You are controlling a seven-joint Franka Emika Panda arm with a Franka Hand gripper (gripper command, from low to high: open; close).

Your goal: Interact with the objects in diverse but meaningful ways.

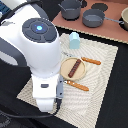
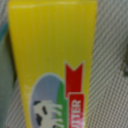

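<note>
We see the white arm [image 1: 37, 55] filling the exterior view's left, reaching down over the woven placemat [image 1: 102, 65]. On the mat lies a tan round plate [image 1: 73, 67] with a dark-brown stick [image 1: 75, 67] resting across it. Orange-handled cutlery [image 1: 91, 61] flanks the plate on its near and far sides. A pale-blue block [image 1: 74, 40] stands just beyond. Two grey pots [image 1: 93, 18] sit far back on a reddish board [image 1: 112, 31].
</note>
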